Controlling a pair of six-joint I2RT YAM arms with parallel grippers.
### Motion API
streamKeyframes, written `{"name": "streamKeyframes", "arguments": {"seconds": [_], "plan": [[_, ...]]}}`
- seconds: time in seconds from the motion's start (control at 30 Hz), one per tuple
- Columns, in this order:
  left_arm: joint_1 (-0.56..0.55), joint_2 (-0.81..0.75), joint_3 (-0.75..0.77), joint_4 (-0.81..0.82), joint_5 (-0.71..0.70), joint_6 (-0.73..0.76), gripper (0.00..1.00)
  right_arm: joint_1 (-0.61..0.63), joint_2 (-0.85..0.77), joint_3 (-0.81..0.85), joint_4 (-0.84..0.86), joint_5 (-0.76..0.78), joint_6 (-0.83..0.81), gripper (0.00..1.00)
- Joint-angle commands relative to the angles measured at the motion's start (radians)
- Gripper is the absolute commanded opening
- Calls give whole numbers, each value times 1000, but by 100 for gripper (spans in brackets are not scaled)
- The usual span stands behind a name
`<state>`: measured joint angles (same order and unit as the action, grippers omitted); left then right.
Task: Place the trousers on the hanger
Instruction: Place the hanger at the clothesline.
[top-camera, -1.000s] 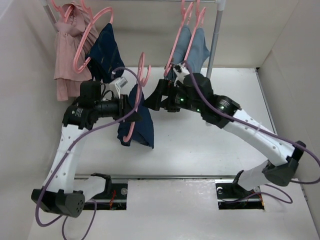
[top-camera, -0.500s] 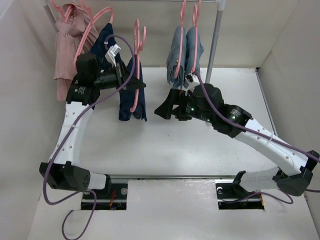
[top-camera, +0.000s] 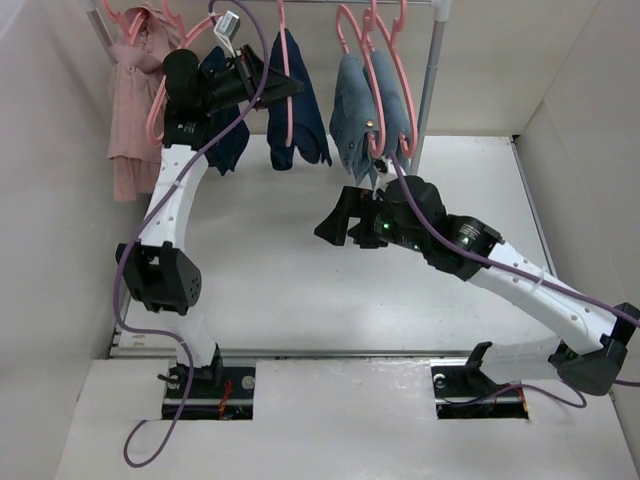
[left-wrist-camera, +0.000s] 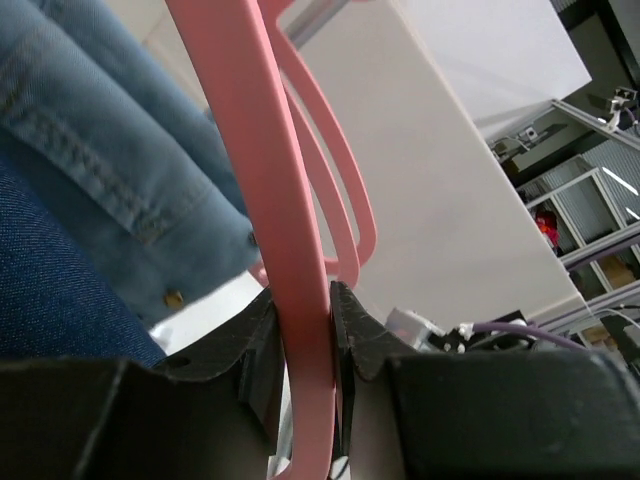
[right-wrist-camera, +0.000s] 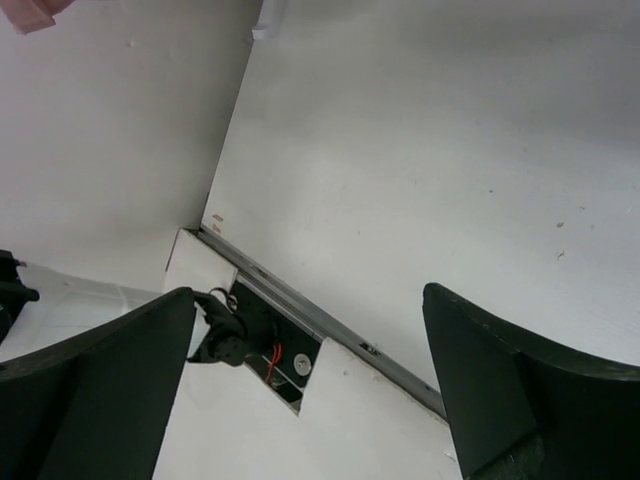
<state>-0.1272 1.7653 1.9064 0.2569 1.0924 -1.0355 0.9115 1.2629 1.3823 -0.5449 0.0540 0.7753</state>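
Observation:
The dark navy trousers (top-camera: 300, 115) hang folded over a pink hanger (top-camera: 282, 40) up at the rail at the back. My left gripper (top-camera: 286, 88) is shut on the hanger's side bar and holds it high. In the left wrist view the pink bar (left-wrist-camera: 290, 230) runs between the closed jaws of the left gripper (left-wrist-camera: 305, 335), with dark denim (left-wrist-camera: 60, 300) at the lower left. I cannot see whether the hook sits on the rail. My right gripper (top-camera: 328, 224) is open and empty above the table's middle; the right wrist view shows the right gripper (right-wrist-camera: 310, 370) with only bare table between its fingers.
Light-blue jeans (top-camera: 365, 100) hang on pink hangers right of the trousers, also in the left wrist view (left-wrist-camera: 100, 150). A smaller dark navy garment (top-camera: 225, 120) and a pink garment (top-camera: 130, 100) hang to the left. The rack's grey post (top-camera: 428, 80) stands at the back right.
My left arm has raised the hanger with the trousers from low over the table up and back to the rail. My right gripper has stayed open near the middle, drawn slightly away.

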Motion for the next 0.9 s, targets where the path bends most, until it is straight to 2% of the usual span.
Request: {"name": "streamKeyframes", "arguments": {"seconds": [0.0, 0.13, 0.37, 0.6, 0.63, 0.7, 0.73, 0.77, 0.8, 0.87], "plan": [[3, 0, 111, 226, 3, -46, 0, 7, -28, -2, 14, 20, 9, 100], [3, 43, 120, 235, -17, -98, 0, 7, -46, -20, 3, 41, 27, 100], [34, 72, 14, 245, -17, -150, 0, 7, -46, -9, -15, 61, 27, 100], [43, 72, -30, 245, 27, -115, 0, 7, -28, -9, -15, 52, 27, 100], [43, 63, -30, 231, 27, -115, 4, 7, -28, -9, -15, 52, 27, 100], [52, 53, -50, 190, 40, -86, 24, 7, -28, 0, -15, 52, 27, 100], [52, 52, -50, 168, 50, -51, 52, 7, -28, 0, -15, 52, 27, 100], [52, 40, -50, 141, 50, -19, 71, 7, -28, 0, -15, 52, 27, 100], [52, 24, -50, 101, 66, 24, 83, 7, -28, 0, -15, 52, 27, 100], [52, -22, -50, -71, 49, 133, 100, 7, -28, 0, -24, 52, 18, 100]]}}
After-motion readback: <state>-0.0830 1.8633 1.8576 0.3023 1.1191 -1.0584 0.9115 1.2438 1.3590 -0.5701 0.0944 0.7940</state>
